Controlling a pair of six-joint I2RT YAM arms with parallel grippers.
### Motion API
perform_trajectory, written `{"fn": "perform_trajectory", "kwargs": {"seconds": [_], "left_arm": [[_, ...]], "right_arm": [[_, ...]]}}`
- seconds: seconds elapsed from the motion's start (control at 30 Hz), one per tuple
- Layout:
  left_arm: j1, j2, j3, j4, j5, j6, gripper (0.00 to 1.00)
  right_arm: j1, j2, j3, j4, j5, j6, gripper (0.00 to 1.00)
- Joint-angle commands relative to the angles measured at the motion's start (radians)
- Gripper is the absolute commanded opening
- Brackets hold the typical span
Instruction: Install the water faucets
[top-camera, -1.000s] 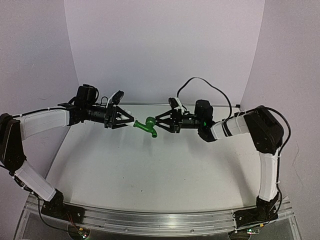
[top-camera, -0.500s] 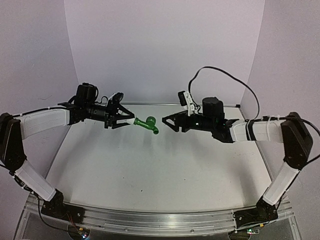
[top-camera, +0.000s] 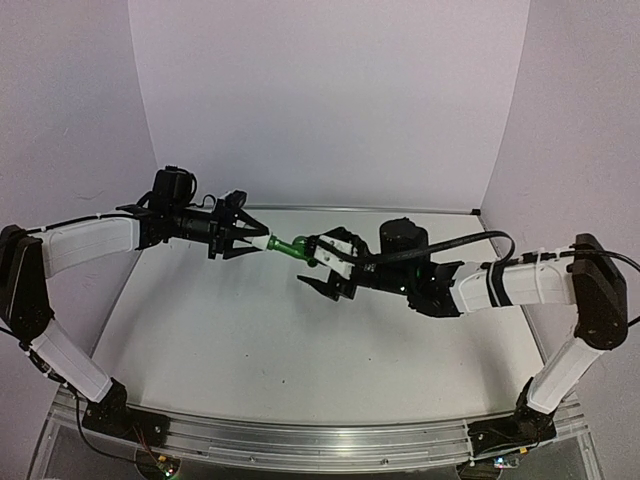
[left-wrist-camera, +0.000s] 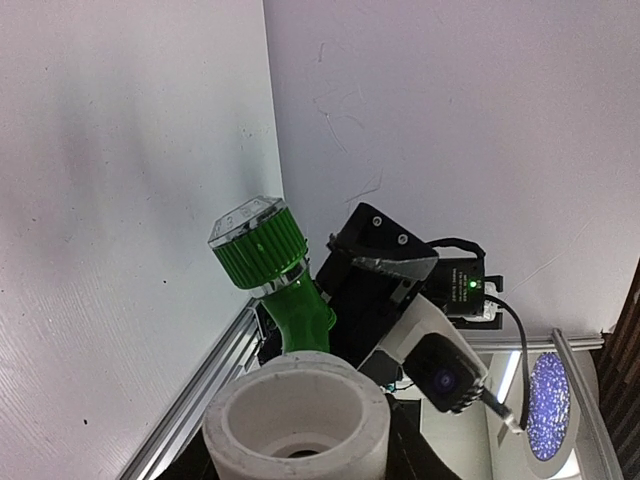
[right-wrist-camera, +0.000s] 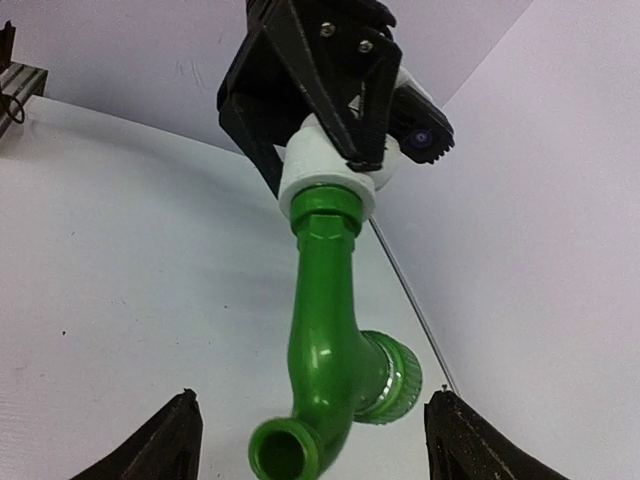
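Observation:
The green tap (top-camera: 291, 248) is joined to the white pipe fitting (top-camera: 267, 243) and hangs in the air above the table. My left gripper (top-camera: 255, 242) is shut on the fitting. My right gripper (top-camera: 309, 263) is open, its fingers spread on either side of the tap's spout end without touching it. In the right wrist view the tap (right-wrist-camera: 325, 330) points its spout at the camera, with the fitting (right-wrist-camera: 335, 185) in the left fingers (right-wrist-camera: 300, 70) and my right gripper (right-wrist-camera: 312, 442) wide open. In the left wrist view the fitting (left-wrist-camera: 297, 415) fills the bottom, with the tap's knob (left-wrist-camera: 258, 242) beyond it.
The white table (top-camera: 300, 340) lies below both arms, with white walls behind and at the sides. A metal rail (top-camera: 300, 440) runs along the near edge at the arm bases. The right arm's cable (top-camera: 450, 245) loops over its wrist.
My right gripper let go of the tap, drew back to the right, then came back lower and rolled over, with open jaws around the spout end. My left arm held still.

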Motion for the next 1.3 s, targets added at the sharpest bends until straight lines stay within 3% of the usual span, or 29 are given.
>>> {"fn": "perform_trajectory", "kwargs": {"seconds": [0.0, 0.07, 0.27, 0.33, 0.47, 0.73, 0.8, 0.9, 0.93, 1.0, 1.1, 1.2, 1.27], "left_arm": [[0.004, -0.015, 0.037, 0.042, 0.042, -0.024, 0.00], [0.003, -0.018, 0.038, 0.042, 0.044, -0.022, 0.00], [0.004, -0.037, 0.035, 0.042, 0.041, 0.021, 0.00], [0.003, -0.044, 0.035, 0.042, 0.038, 0.050, 0.00], [0.003, -0.053, 0.035, 0.043, 0.019, 0.125, 0.00], [-0.001, -0.119, 0.021, 0.042, -0.053, 0.426, 0.00], [-0.002, -0.133, 0.013, 0.043, -0.074, 0.501, 0.00], [-0.002, -0.101, 0.037, 0.043, -0.092, 0.469, 0.00], [-0.002, -0.084, 0.053, 0.044, -0.078, 0.441, 0.00], [-0.002, -0.040, 0.075, 0.044, -0.079, 0.387, 0.00], [0.000, -0.010, 0.066, 0.044, -0.150, 0.348, 0.00], [0.000, 0.018, 0.051, 0.029, -0.301, 0.300, 0.00], [0.001, 0.072, 0.079, -0.017, -0.371, 0.273, 0.00]], "right_arm": [[0.021, 0.066, 0.072, 0.124, 0.057, -0.040, 0.75], [0.022, 0.091, 0.096, 0.127, 0.061, 0.014, 0.67], [0.021, 0.133, 0.137, 0.135, 0.055, 0.239, 0.30], [0.018, 0.135, 0.133, 0.135, 0.041, 0.319, 0.22], [-0.013, 0.120, 0.127, 0.111, -0.090, 0.544, 0.01], [-0.205, 0.173, 0.245, 0.043, -0.735, 1.242, 0.00], [-0.220, 0.195, 0.272, 0.046, -0.817, 1.355, 0.00], [-0.219, 0.160, 0.239, 0.047, -0.787, 1.350, 0.00], [-0.219, 0.138, 0.216, 0.043, -0.747, 1.320, 0.00], [-0.219, 0.088, 0.176, 0.006, -0.671, 1.224, 0.11], [-0.217, 0.033, 0.148, -0.090, -0.552, 1.099, 0.46], [-0.217, -0.011, 0.103, -0.150, -0.404, 1.047, 0.68], [-0.217, -0.033, 0.089, -0.210, -0.289, 1.015, 0.75]]}}
